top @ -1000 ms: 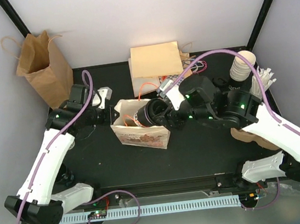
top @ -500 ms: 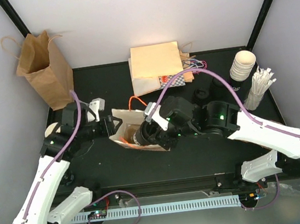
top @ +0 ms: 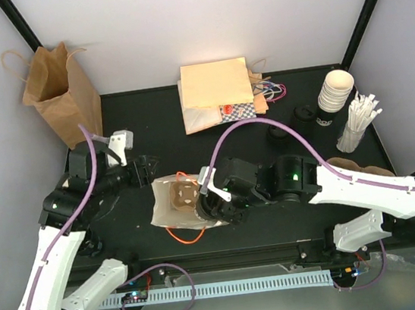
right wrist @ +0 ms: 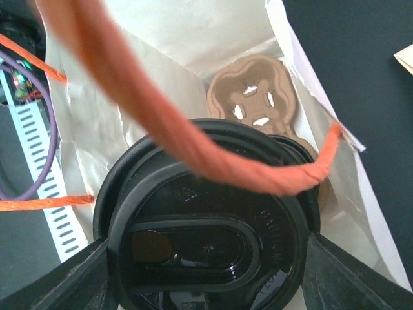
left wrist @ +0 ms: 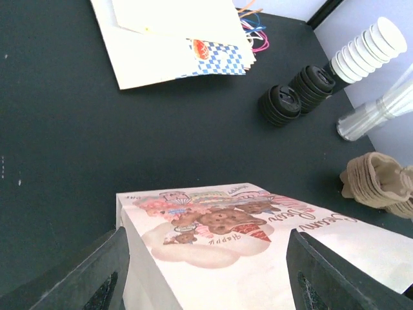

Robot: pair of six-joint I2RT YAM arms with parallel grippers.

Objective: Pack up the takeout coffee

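Note:
The takeout coffee (right wrist: 206, 226), a cup under a round black lid, sits in the mouth of a white printed paper bag (top: 167, 210) with orange handles. My right gripper (right wrist: 206, 255) is shut on the cup, a finger on each side of the lid; in the top view the right gripper (top: 212, 204) is at the bag's right edge. A brown cardboard carrier (right wrist: 253, 97) lies at the bag's bottom. One orange handle (right wrist: 193, 148) crosses the lid. My left gripper (top: 144, 171) stands open just behind the bag. In its wrist view the left gripper (left wrist: 208, 240) spans the bag's printed side (left wrist: 226, 223).
A brown paper bag (top: 57, 90) stands at the back left. Flat bags (top: 218, 92) are stacked at the back centre. Black lids (left wrist: 284, 103), stacked cream cups (top: 335, 91), stirrers (top: 358, 124) and brown carriers (left wrist: 377, 184) fill the right side.
The left gripper has opened, let go of the bag's edge and drawn back. The right arm has carried the cup into the bag, which has slid toward the front left.

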